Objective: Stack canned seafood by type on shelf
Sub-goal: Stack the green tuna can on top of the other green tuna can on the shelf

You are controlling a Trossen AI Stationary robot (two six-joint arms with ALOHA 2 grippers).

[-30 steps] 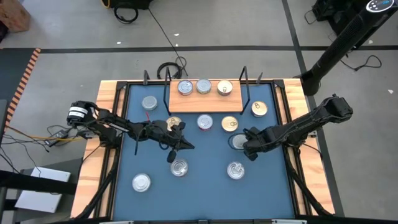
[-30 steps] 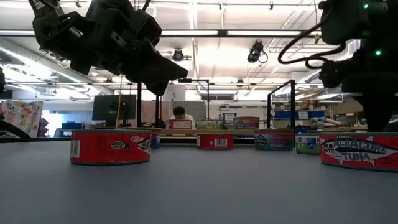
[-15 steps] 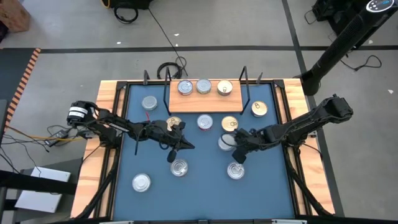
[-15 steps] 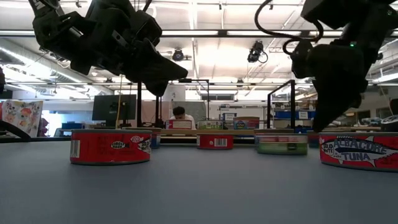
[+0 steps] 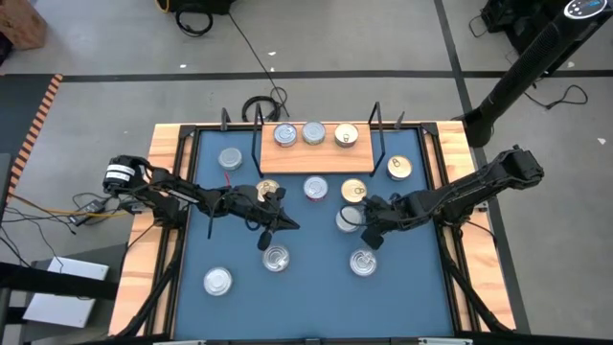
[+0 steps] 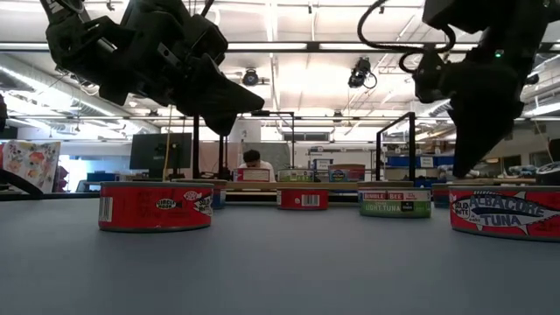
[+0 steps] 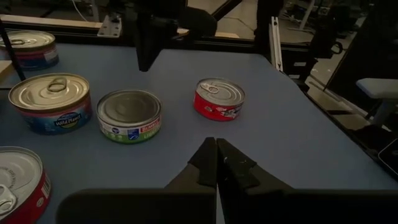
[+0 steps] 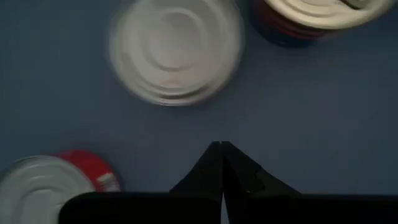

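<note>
1. Twelve flat round metal tins are showing in the overhead view: three on the shelf and nine on the blue table mat point(image 5: 239, 297).
2. The light wooden shelf board with black wire end frames point(image 5: 316, 147) is sitting at the far edge of the mat, carrying one blue-sided tin point(image 5: 284, 135), one silver-topped tin point(image 5: 314, 132) and one gold-topped tin point(image 5: 346, 136) in a single row.
3. The right gripper point(image 5: 369, 234) is hovering with its fingers pressed together, holding nothing, just beside a plain silver-lidded tin with a green side point(image 5: 348, 219), apart from it.
4. The left gripper point(image 5: 265, 237) is hanging above the mat with its fingers pinched together and empty, just above a silver pull-tab tin point(image 5: 276, 258).
5. A red-sided pull-tab tin point(image 5: 363, 262) is lying near the right gripper, toward the near edge.
</note>
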